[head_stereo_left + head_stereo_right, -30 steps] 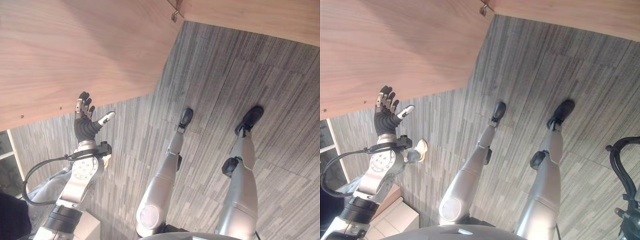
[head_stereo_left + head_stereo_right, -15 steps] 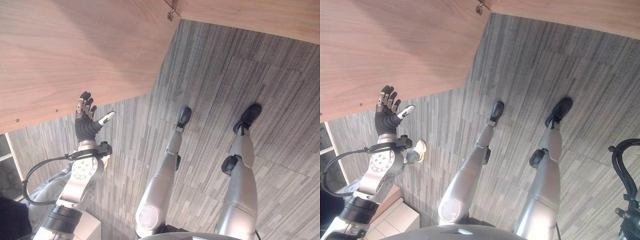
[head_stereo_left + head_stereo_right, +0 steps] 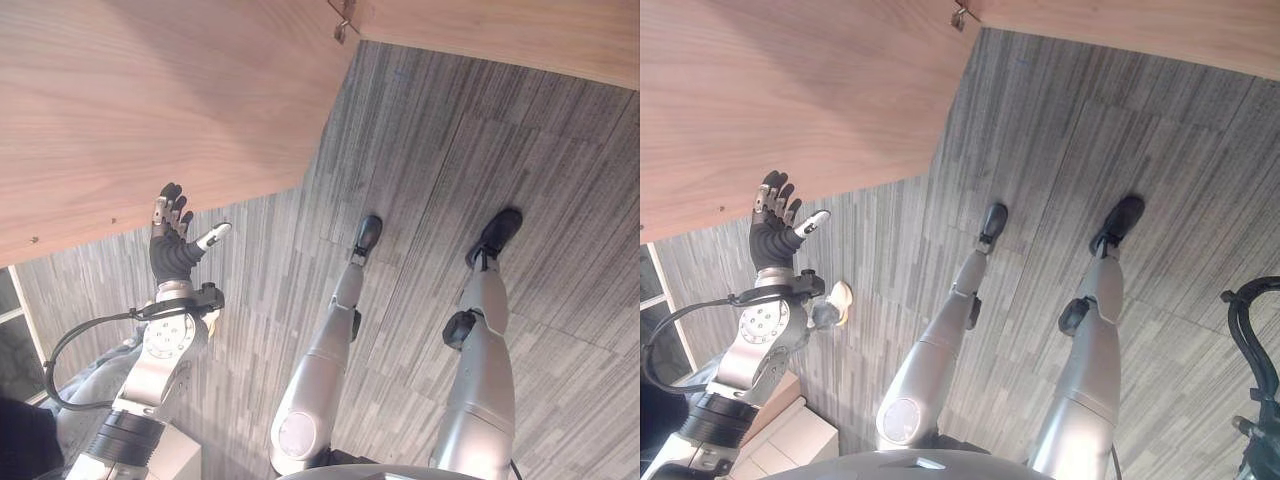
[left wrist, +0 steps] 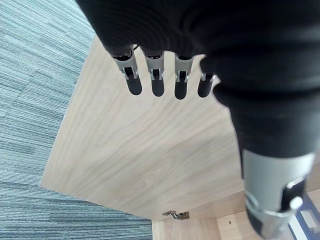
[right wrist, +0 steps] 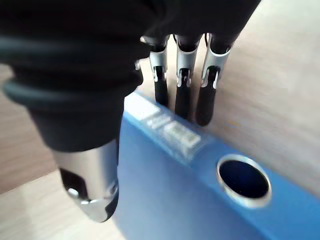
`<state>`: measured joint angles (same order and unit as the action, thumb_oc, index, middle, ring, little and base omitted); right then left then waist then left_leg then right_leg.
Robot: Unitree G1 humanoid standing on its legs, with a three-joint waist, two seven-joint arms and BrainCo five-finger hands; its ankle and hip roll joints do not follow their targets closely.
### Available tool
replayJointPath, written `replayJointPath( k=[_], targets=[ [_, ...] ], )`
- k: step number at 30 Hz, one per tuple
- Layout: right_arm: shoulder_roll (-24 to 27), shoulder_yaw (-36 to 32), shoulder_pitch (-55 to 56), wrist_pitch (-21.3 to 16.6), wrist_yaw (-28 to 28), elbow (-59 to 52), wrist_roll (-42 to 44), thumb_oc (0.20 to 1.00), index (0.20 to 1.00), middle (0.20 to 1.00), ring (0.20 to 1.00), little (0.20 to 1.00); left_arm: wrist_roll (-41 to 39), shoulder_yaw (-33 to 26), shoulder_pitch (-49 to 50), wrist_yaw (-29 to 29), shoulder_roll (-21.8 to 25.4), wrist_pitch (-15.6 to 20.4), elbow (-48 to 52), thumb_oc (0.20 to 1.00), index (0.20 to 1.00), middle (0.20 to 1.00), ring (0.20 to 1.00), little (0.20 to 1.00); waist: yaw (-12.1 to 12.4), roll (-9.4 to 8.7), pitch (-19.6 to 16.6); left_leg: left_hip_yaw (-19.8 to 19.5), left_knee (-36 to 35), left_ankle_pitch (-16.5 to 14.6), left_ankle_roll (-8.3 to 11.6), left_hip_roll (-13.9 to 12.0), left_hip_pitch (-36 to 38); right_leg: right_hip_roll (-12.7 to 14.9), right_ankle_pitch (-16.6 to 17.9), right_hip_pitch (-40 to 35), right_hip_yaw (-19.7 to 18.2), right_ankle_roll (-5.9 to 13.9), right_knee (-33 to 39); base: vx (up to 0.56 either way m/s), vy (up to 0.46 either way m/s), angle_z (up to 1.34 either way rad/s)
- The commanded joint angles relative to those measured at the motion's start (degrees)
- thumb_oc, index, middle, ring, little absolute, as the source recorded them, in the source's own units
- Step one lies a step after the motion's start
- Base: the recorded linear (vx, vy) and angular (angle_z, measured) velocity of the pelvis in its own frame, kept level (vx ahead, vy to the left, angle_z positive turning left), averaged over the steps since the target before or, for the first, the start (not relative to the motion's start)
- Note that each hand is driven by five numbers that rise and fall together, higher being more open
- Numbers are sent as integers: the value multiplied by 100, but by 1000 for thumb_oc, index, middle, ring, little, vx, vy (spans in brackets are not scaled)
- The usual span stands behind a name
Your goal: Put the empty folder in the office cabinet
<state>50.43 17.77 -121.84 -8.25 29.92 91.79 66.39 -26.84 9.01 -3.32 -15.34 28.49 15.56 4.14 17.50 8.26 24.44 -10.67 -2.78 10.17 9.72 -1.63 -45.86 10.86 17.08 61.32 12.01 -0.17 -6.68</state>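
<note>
A blue folder (image 5: 200,190) with a metal-ringed hole in its spine shows in the right wrist view. My right hand (image 5: 182,85) is open around it, fingers down its far side and thumb (image 5: 90,185) on the near face, against a pale wooden surface. My left hand (image 3: 170,250) is raised open, fingers straight, at the lower edge of the open wooden cabinet door (image 3: 150,110). In the left wrist view those fingers (image 4: 155,75) point along the door panel (image 4: 140,145), which has a metal hinge (image 4: 175,215) at its far end.
Grey striped carpet (image 3: 450,130) covers the floor below. The door hinge (image 3: 343,27) sits at the top beside another wooden panel (image 3: 500,30). A white box (image 3: 800,435) stands at lower left, with a light shoe (image 3: 840,297) behind my left arm.
The whole picture has shifted a little, so the camera moved. My left hand stays open at the door's edge and the door keeps its place.
</note>
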Motion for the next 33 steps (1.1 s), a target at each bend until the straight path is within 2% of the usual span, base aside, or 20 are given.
replayJointPath(
  k=[1,5,6,14,15,16,17,30,33],
  targets=[
    [-182,583,1003,254,789,138,-123,1000,1000,1000,1000,1000,-42,372,425,-356,206,114,225,1000,1000,1000,1000,1000,94,309,-892,6,-222,-1010,349,-636,1224,255,-1917,144,-544,1055,-1250,0,0,0],
    [-196,469,1101,372,981,193,-146,1000,1000,1000,1000,1000,19,406,407,-392,187,84,262,1000,1000,1000,1000,1000,63,319,-875,18,-222,-1012,353,-642,1215,243,-1901,107,-525,1048,-1192,0,0,0],
    [-237,404,1277,556,1121,215,-309,1000,1000,1000,1000,1000,42,456,393,-422,143,39,292,1000,1000,1000,1000,1000,17,318,-828,35,-222,-1013,351,-642,1205,211,-1888,86,-518,1037,-1157,0,0,0],
    [-433,388,1432,729,961,138,-371,1000,1000,1000,1000,1000,89,401,323,-467,147,88,318,1000,1000,1000,1000,1000,-36,291,-756,68,-222,-1023,340,-653,1194,185,-1834,98,-519,1030,-1124,0,0,0],
    [-517,425,1405,721,880,117,-334,583,583,583,583,583,84,372,312,-475,148,118,321,1000,1000,1000,1000,1000,-37,276,-752,87,-222,-1026,339,-647,1195,175,-1822,103,-529,1027,-1104,0,0,0],
    [-517,425,1405,721,880,117,-334,583,583,583,583,583,84,372,312,-475,148,118,321,1000,1000,1000,1000,1000,-37,276,-752,87,-222,-1026,339,-647,1195,175,-1822,103,-529,1027,-1104,0,0,0],
    [-568,445,1378,682,817,79,-301,200,200,200,200,200,63,341,313,-481,142,132,301,1000,1000,1000,1000,1000,-51,267,-747,106,-222,-1031,331,-651,1189,158,-1809,118,-546,1031,-1089,0,0,0],
    [-501,507,1355,441,617,-186,-326,200,200,200,200,200,-45,221,321,-471,157,160,142,1000,1000,1000,1000,1000,-56,245,-740,133,-222,-1056,311,-680,1236,150,-1820,133,-574,1032,-1134,0,1,0],
    [-578,588,1339,427,409,-353,-375,200,200,200,200,200,-50,193,319,-436,182,143,95,1000,1000,1000,1000,1000,-30,233,-749,142,-222,-1062,312,-693,1234,160,-1836,171,-582,1037,-1173,0,0,0]
  ],
)
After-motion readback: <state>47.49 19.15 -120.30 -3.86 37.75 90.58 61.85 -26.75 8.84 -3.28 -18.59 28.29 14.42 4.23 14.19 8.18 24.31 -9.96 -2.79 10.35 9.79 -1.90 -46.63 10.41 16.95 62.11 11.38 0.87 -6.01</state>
